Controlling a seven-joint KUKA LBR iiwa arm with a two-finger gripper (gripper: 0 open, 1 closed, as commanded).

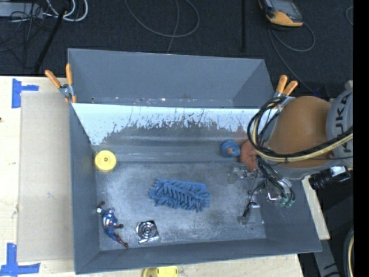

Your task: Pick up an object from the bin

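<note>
Gripper (250,211) low at the grey bin's (173,82) 4 o'clock, its opening impossible to tell, blue bristly toy (179,194) at centre, small blue ball (229,149) at 2 o'clock

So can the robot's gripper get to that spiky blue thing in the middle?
Probably yes. The blue bristly brush lies on its own in the middle of the bin, with nothing on top of it. The gripper is low on the right side, and the floor between the two is bare.
</note>
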